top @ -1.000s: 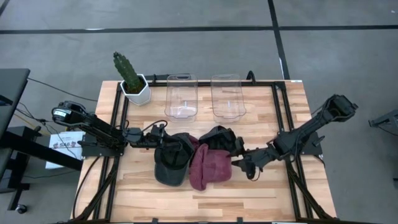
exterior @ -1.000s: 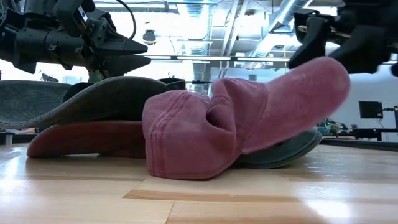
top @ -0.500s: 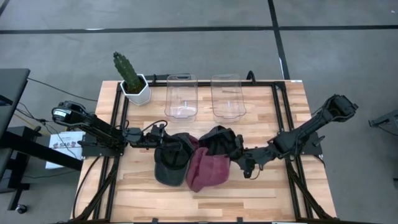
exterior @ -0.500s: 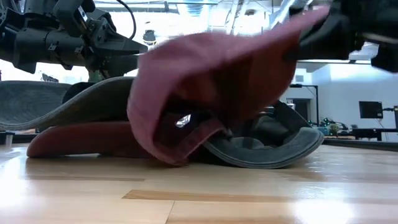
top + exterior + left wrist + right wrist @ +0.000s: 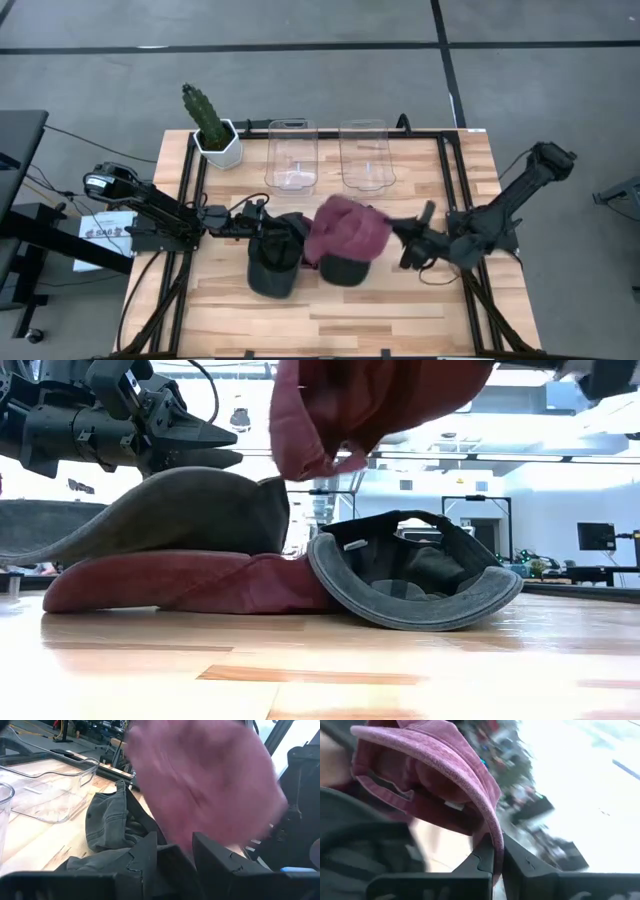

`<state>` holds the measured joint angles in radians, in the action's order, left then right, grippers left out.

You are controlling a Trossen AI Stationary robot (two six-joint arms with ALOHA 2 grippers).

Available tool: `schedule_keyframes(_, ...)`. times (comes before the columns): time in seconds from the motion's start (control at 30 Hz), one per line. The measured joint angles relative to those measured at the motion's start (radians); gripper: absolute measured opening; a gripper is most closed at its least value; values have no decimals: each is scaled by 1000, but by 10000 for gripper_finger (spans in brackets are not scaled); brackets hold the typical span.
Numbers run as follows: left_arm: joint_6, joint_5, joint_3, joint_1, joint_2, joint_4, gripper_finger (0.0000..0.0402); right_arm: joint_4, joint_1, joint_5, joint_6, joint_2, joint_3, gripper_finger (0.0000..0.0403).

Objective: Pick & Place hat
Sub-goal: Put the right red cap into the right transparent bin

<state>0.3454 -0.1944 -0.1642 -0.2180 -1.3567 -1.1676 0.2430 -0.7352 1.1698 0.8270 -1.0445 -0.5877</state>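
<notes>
- Hanging clear of the table [image 5: 420, 300], maroon cap [image 5: 347, 229] sits above the dark cap [image 5: 410, 575], its brim pinched by right gripper [image 5: 495, 854].
- Grey cap [image 5: 272, 262] lies just left of the dark cap.
- Left gripper [image 5: 262, 213] hovers over grey cap, fingers parted.
- Two clear bins [image 5: 291, 155] stand behind the caps.

The lifted maroon hat [image 5: 202, 785] is motion-blurred, its top cut off in the low view
</notes>
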Motion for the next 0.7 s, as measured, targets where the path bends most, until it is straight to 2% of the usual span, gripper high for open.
schedule_keyframes(0.17, 0, -50, 0, 0, 0, -1, 122, 34, -3, 206, 78, 82, 0, 2)
schedule_keyframes(0.23, 0, -85, 0, 0, 0, -1, 122, 61, 18, 250, 121, 111, 0, 2)
schedule_keyframes(0.3, 0, -115, 0, 0, 0, -3, 122, 85, 53, 250, 155, 134, 0, 2)
schedule_keyframes(0.43, 0, -178, 0, 10, 0, -41, 122, 130, 136, 151, 218, 167, 0, 2)
schedule_keyframes(0.53, 0, -199, -7, 40, 0, -98, 122, 202, 189, 19, 254, 170, 0, 2)
schedule_keyframes(0.7, 0, -199, -66, 98, 0, -120, 122, 423, 234, -224, 332, 170, 0, 2)
